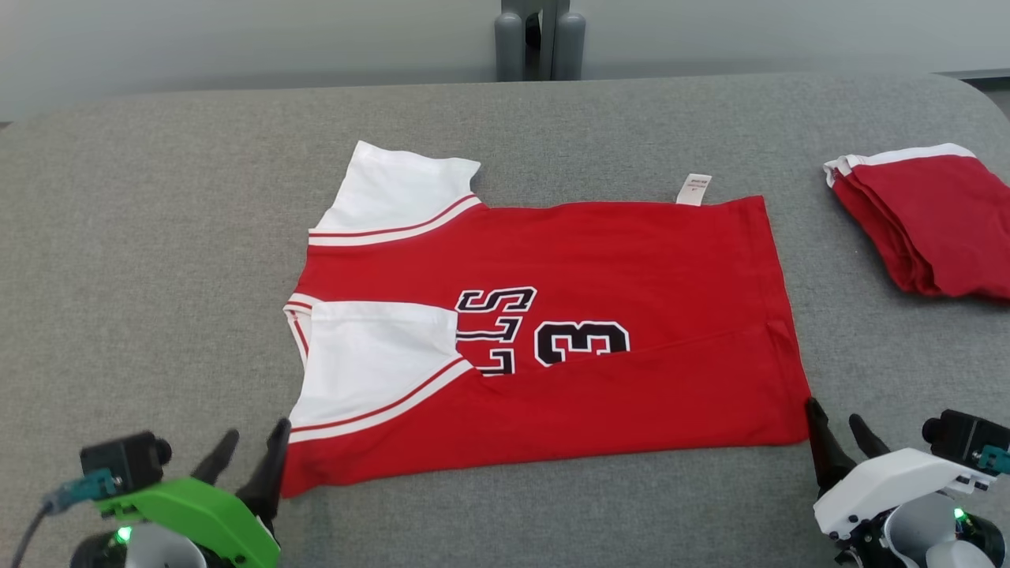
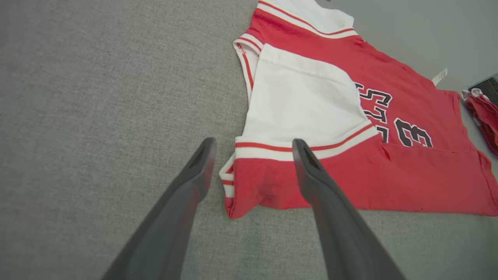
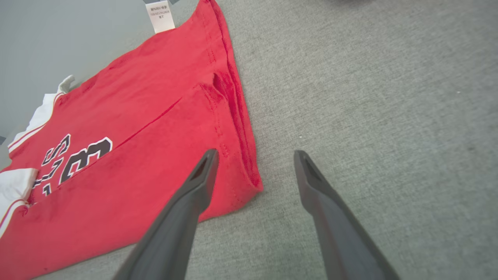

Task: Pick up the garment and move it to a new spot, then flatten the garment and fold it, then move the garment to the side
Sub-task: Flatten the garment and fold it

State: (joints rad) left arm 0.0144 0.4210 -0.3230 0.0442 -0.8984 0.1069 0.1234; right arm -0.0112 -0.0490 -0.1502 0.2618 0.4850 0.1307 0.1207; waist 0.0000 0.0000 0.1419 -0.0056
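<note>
The garment [image 1: 600, 260] is a red jersey with white sleeves and black lettering, lying flat on the grey table with its near long edge folded over onto itself. In the left wrist view the garment [image 2: 350, 163] shows its near left corner between my fingers. My left gripper [image 1: 251, 456] stands open at that corner, nothing held. The garment [image 3: 155, 128] in the right wrist view ends at its near right corner. There my right gripper [image 1: 838, 428] is open too, one finger over the cloth, the other over bare table.
A folded stack of red and white garments [image 1: 923, 221] lies at the table's right edge. The grey table [image 1: 158, 260] is rounded at its far corners. A grey post [image 1: 540, 39] stands behind the far edge.
</note>
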